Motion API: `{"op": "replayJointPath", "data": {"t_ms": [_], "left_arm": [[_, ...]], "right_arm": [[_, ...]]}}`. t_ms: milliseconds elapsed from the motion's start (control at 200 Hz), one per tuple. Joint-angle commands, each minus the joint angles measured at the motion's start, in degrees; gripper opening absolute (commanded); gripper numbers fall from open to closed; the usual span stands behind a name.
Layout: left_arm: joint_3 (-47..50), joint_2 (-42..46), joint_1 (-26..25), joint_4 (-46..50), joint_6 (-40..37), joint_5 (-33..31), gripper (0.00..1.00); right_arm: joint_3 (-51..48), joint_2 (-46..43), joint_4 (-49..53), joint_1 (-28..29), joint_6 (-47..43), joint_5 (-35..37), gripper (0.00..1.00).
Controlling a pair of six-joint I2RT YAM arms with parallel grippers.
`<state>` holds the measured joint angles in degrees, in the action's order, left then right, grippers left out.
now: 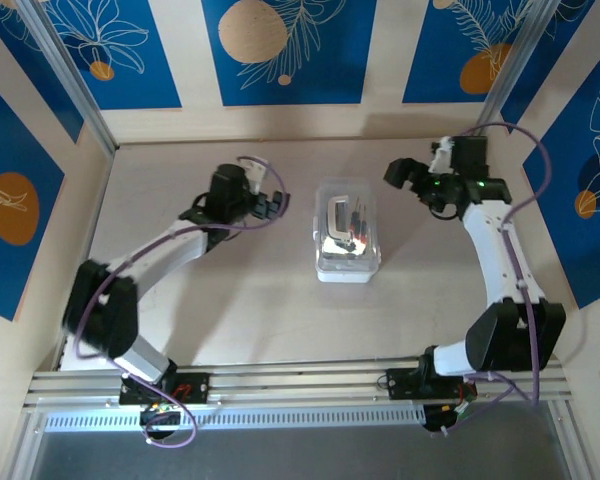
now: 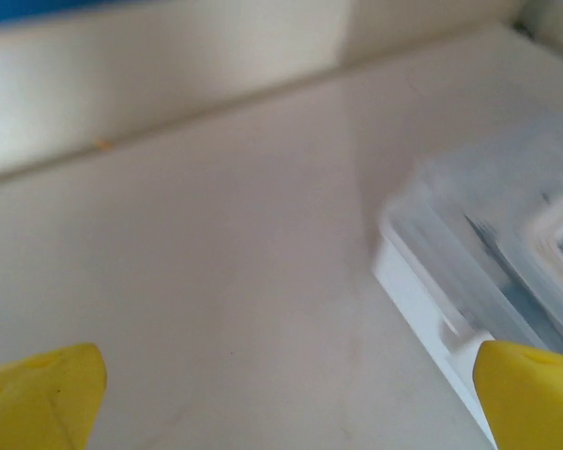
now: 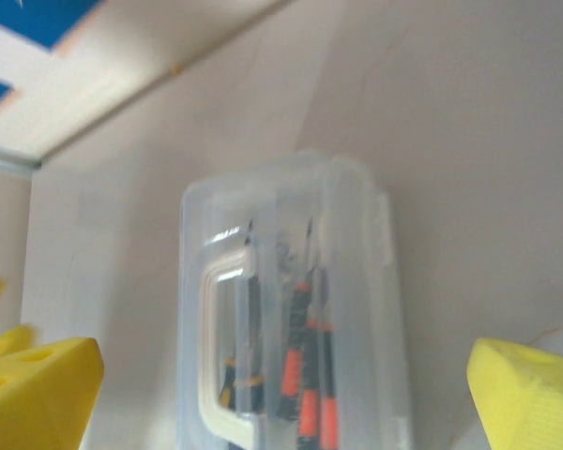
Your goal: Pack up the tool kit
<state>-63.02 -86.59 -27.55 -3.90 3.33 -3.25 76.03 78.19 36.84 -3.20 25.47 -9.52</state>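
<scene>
The translucent white tool kit case [image 1: 347, 242] lies with its lid facing up in the middle of the table. Through the lid I see red-and-black screwdrivers [image 3: 309, 375] and a black tool with orange marks [image 3: 236, 380], beside the white handle [image 3: 216, 356]. My left gripper [image 1: 271, 204] hovers left of the case, open, with bare table between its yellow fingertips [image 2: 43, 398]; the case corner [image 2: 469, 272] sits at its right. My right gripper [image 1: 412, 176] hangs off the case's far right, open, its yellow fingertips [image 3: 38, 394] wide on either side of the case.
Low walls with blue panels enclose the table [image 1: 230, 310] on three sides. The back wall [image 2: 159, 84] runs close behind the left gripper. A metal rail [image 1: 300, 385] carrying both arm bases crosses the near edge.
</scene>
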Motion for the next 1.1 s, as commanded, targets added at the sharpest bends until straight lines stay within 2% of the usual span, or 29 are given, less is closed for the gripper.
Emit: {"op": "replayJointPath", "data": {"t_ms": [0,50,255,405,530,725,780,880,930,975,1040,1096], "left_arm": [[5.2,8.05,3.63,2.48,-1.83,-11.33,1.0],[8.56,11.54,5.68,1.68,-1.74,-13.72,1.0],[24.38,20.94,16.16,-4.81,0.15,-14.23,1.0],[31.86,21.14,19.78,-11.65,0.77,-14.84,1.0],[36.06,17.58,21.2,-18.25,-0.08,-13.83,1.0],[41.27,11.16,23.05,-31.2,-0.69,-11.79,1.0],[40.4,10.53,23.46,-30.16,-0.72,-10.19,1.0],[40.87,7.07,23.69,-38.13,-1.71,-7.85,1.0],[40.16,4.91,23.78,-39.16,-3.01,-6.21,1.0],[41.07,1.22,23.93,-44.61,-2.78,-6.91,1.0],[43.63,-4.02,23.95,-55.8,-4.1,-4.7,1.0],[44.47,-1.86,24.1,-53.28,-2.51,-6.54,1.0]], "right_arm": [[-6.31,-5.18,-3.23,-2.01,-5.44,6.46,0.99],[-11.3,-8.39,-7.62,-2.22,-7.33,12.94,0.99],[-34.32,-19.9,-29.69,-0.93,-12.97,23.65,0.99],[-41.29,-17.11,-38.23,-0.93,-15.46,19.73,0.99],[-46.34,-12.26,-50.54,-0.26,-17.32,15.28,0.99],[-47.98,-2.21,-61.65,3.04,-18.93,12.51,0.99],[-47.88,0.68,-64.65,4.61,-19.73,12.31,0.99],[-44.21,4.5,-63.08,7.72,-23.07,13.69,0.99],[-42.15,6.58,-62.15,8.83,-25.14,15.49,0.99],[-42.18,8.46,-65.11,9.0,-26.44,15.53,0.99],[-40.21,9.21,-62.07,7.0,-24.85,13.26,0.99],[-42.11,8.54,-65.0,3.98,-22.61,9.48,0.99]]}}
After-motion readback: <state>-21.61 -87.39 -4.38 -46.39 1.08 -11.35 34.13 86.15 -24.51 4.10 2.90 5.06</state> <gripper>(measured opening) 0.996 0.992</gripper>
